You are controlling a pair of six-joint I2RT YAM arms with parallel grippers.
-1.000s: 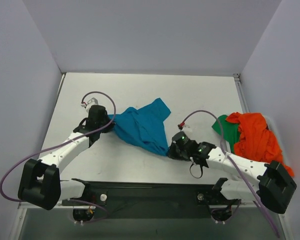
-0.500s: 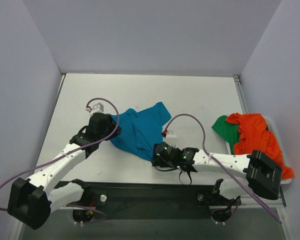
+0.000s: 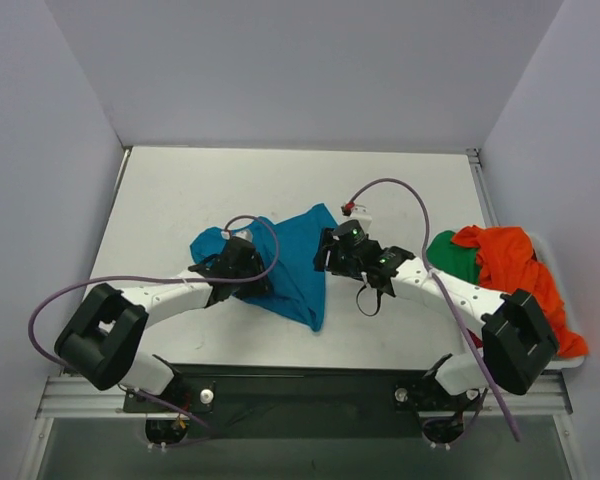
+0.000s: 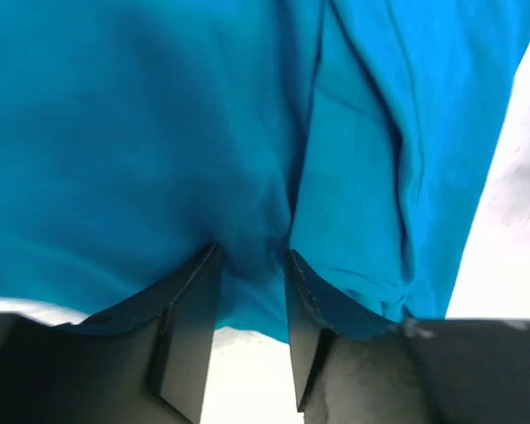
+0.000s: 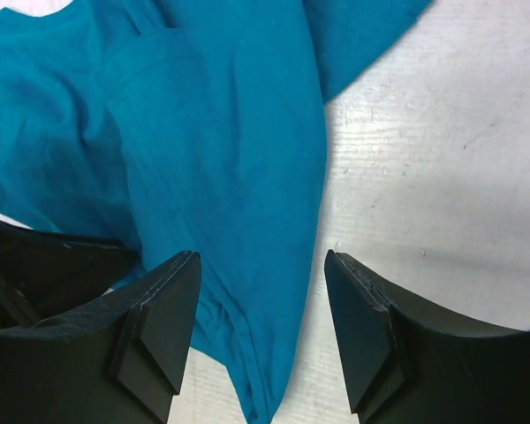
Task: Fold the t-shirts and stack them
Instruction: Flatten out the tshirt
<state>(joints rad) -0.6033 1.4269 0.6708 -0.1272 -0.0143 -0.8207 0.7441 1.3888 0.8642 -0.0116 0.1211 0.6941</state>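
Your left gripper is partly open at the teal-blue t-shirt, which is lying rumpled on the table between the arms. Your right gripper is hovering, spread wide, over its edge. You're likely flattening it. Nip a single layer at the hem, then draw both grippers apart evenly. The orange-red t-shirt and green t-shirt are lying heaped at the right.

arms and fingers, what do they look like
The left arm and right arm have white links with blocky black joints. A thin purple cable loops off each, and the right one ends in a red plug. Small green lights glow on the right arm. The fingers are matte black, flat-faced wedges.
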